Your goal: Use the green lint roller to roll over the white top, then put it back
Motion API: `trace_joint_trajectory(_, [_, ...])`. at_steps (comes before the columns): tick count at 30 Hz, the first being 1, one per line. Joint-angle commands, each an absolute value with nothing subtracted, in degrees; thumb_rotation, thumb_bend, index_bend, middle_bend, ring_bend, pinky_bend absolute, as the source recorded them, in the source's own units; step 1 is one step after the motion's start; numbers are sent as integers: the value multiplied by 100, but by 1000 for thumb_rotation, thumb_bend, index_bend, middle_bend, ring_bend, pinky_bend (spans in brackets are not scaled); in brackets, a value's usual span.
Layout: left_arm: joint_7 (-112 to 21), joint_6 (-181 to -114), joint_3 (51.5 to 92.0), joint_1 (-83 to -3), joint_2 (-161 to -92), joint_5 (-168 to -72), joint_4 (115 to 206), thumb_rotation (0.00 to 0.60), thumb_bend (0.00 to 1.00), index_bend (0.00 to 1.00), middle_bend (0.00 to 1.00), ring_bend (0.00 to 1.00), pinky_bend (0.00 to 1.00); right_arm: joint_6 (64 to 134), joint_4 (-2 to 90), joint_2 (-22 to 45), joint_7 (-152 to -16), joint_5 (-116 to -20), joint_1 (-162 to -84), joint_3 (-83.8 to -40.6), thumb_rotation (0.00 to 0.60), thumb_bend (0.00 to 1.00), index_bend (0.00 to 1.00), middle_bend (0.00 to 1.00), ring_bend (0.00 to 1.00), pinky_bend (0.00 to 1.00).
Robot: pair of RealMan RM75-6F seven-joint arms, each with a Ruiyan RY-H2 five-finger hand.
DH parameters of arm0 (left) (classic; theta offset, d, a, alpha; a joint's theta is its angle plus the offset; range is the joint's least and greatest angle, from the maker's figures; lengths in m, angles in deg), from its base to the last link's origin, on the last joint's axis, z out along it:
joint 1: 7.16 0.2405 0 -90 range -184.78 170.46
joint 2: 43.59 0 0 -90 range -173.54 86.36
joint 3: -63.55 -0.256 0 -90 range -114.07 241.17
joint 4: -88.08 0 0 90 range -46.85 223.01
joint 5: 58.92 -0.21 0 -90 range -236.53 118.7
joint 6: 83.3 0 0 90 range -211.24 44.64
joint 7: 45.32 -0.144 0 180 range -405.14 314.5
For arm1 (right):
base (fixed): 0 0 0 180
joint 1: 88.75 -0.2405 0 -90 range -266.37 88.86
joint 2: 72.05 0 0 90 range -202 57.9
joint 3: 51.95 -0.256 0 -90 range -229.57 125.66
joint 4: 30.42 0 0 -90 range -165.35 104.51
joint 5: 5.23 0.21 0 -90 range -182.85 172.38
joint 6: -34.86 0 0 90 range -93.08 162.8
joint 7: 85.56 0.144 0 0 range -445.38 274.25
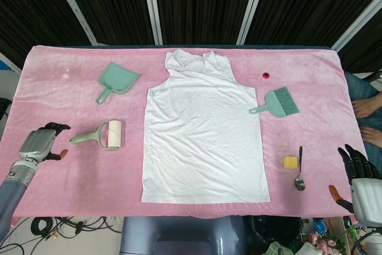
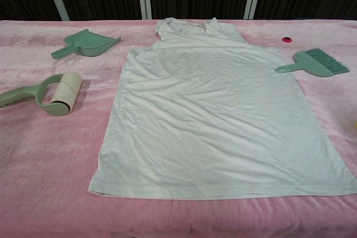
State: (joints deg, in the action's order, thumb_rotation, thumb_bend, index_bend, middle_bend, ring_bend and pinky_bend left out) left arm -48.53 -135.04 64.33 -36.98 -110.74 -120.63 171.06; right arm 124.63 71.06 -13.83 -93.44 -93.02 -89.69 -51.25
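Observation:
The green lint roller (image 1: 101,137) lies on the pink cloth left of the white top, its handle pointing left; the chest view shows the lint roller (image 2: 51,94) lying alone. Flat at the table's centre is the white top (image 1: 206,129), collar toward the far edge, and the chest view shows the white top (image 2: 217,110) wrinkled. My left hand (image 1: 39,144) hovers at the left edge, a short way left of the roller's handle, fingers apart and holding nothing. Low at the near right corner, my right hand (image 1: 359,176) is empty with its fingers spread. Neither hand shows in the chest view.
A green dustpan (image 1: 116,80) sits at the back left and a green hand brush (image 1: 278,102) right of the top. A yellow cube (image 1: 290,162) and a spoon (image 1: 299,171) lie near the right front. A small red object (image 1: 266,75) rests at the back right.

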Motion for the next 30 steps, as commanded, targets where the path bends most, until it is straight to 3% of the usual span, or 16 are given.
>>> trace_joint_trajectory(1, [-4923, -13454, 6581, -3771, -11383, -11905, 16761, 600, 323, 261, 247, 134, 266, 12420, 6894, -1232, -9184, -9326, -8955, -5130, 600, 185, 0, 43, 95, 208])
trace_joint_trajectory(7, [-4874, -13049, 6665, -3987, -11672, -11925, 16396, 600, 332, 329, 295, 163, 303, 12409, 6828, -1187, -9150, -9351, -8960, -5161, 600, 186, 0, 42, 96, 208])
trace_joint_trajectory(18, [-5355, -12927, 6820, -4267, -12118, -11765, 16099, 600, 348, 455, 380, 213, 360, 12355, 6795, -1162, -9179, -9369, -8945, -5169, 600, 186, 0, 42, 96, 208])
trace_joint_trajectory(30, [-5952, -12965, 6805, -4336, -12229, -11427, 16098, 600, 349, 449, 390, 252, 420, 12288, 6802, -1171, -9241, -9332, -8951, -5196, 600, 185, 0, 42, 96, 208])
